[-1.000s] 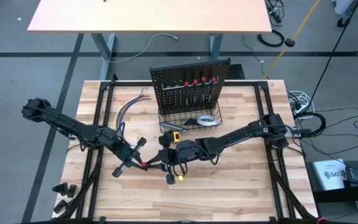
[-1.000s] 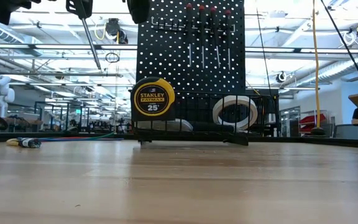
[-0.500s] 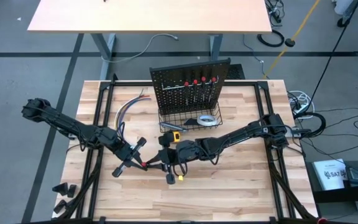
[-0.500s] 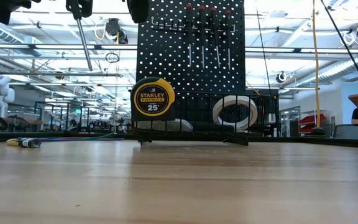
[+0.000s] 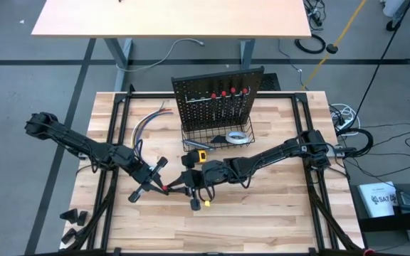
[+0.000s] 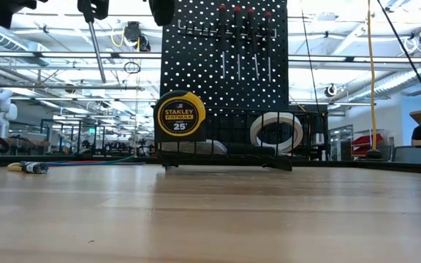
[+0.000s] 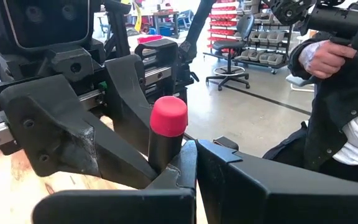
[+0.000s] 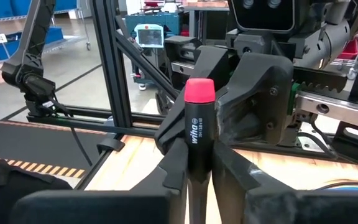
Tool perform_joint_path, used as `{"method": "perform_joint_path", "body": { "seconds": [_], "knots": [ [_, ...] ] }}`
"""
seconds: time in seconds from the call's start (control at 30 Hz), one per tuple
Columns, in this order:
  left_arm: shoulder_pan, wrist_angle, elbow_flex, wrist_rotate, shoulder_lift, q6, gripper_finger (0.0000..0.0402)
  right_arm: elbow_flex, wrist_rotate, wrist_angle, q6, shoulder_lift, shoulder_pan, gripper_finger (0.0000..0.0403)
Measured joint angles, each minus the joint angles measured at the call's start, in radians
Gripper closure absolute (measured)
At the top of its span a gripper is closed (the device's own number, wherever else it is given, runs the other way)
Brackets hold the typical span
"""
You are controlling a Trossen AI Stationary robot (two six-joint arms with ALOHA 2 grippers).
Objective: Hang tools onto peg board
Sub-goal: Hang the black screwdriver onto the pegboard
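Observation:
A slim screwdriver with a dark handle and red end (image 8: 199,90) stands upright in the air between my two grippers, which face each other over the table's middle. Its shaft (image 6: 96,51) hangs down, well clear of the table. My right gripper (image 5: 174,186) is shut on the handle. My left gripper (image 5: 159,186) is shut at the same screwdriver (image 7: 166,140). Three or more other screwdrivers (image 5: 228,92) hang on the black peg board (image 6: 225,80). The white tape roll (image 6: 276,131) and the utility knife (image 5: 219,140) lie in its wire basket (image 5: 191,135); the tape measure hangs on the outside of its front. My left gripper comes level from the table's left, its fingers nearly together. The handle (image 7: 166,155) rises from right behind its fingertip (image 7: 179,171), which hides the place of contact. My right gripper pinches the dark handle (image 8: 199,174) between its two fingers, below the red end. It comes level from the table's right, fingers across the handle. The screwdriver stands upright, red end up, lifted clear.
A bundle of coloured cables (image 5: 148,124) lies on the table left of the peg board and shows in the low view (image 6: 28,166). A person in dark clothes (image 7: 340,93) is beyond the table. A pale desk (image 5: 169,18) stands behind.
The screwdriver's shaft has swung from a slant to nearly upright, its lower end going toward the table's left. Both grippers have stayed in place.

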Motion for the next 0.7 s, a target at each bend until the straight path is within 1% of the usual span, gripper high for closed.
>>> {"method": "perform_joint_path", "body": {
  "seconds": [0.17, 0.23, 0.27, 0.3, 0.37, 0.4, 0.47, 0.53, 0.57, 0.6, 0.63, 0.67, 0.7],
  "knots": [
    [0.0, 0.001, 0.002, 0.001, -0.001, 0.0, 0.0398, 0.0, 0.007, 0.012, 0.005, 0.0, -0.002, 0.0291],
    [0.0, 0.001, 0.002, 0.001, -0.001, 0.0, 0.0398, 0.0, 0.008, 0.012, -0.004, 0.0, -0.002, 0.0286],
    [0.0, 0.001, 0.002, 0.001, -0.001, 0.0, 0.0398, 0.0, 0.007, 0.012, -0.009, 0.0, -0.002, 0.0294],
    [0.0, 0.001, 0.002, 0.001, -0.001, 0.001, 0.0398, 0.0, 0.004, 0.012, -0.022, 0.0, -0.001, 0.031],
    [0.001, -0.001, 0.002, 0.0, -0.001, 0.001, 0.0398, 0.0, 0.003, 0.011, -0.061, 0.0, 0.002, 0.0365],
    [0.001, -0.001, 0.002, 0.0, -0.001, 0.001, 0.0398, 0.0, 0.011, 0.011, -0.077, 0.0, 0.004, 0.0384],
    [0.001, -0.009, 0.002, -0.004, -0.001, 0.001, 0.0398, 0.0, 0.067, 0.007, -0.086, 0.0, 0.008, 0.0393],
    [0.004, -0.039, 0.002, -0.025, -0.006, -0.014, 0.0398, 0.0, 0.165, -0.023, -0.088, -0.005, 0.016, 0.04],
    [0.006, -0.062, 0.003, -0.036, -0.015, -0.051, 0.0398, 0.0, 0.182, -0.064, -0.085, -0.012, 0.016, 0.0402],
    [0.003, -0.09, 0.007, -0.025, -0.032, -0.106, 0.0398, 0.0, 0.181, -0.116, -0.064, -0.022, 0.013, 0.0402],
    [-0.013, -0.11, 0.009, 0.011, -0.054, -0.174, 0.0398, -0.001, 0.152, -0.193, -0.021, -0.037, 0.012, 0.0402],
    [-0.049, -0.122, 0.009, 0.051, -0.075, -0.225, 0.0398, -0.001, 0.071, -0.258, 0.034, -0.048, 0.012, 0.0403],
    [-0.113, -0.136, 0.007, 0.078, -0.088, -0.257, 0.0399, 0.0, -0.055, -0.3, 0.081, -0.053, 0.016, 0.0403]
  ]
}}
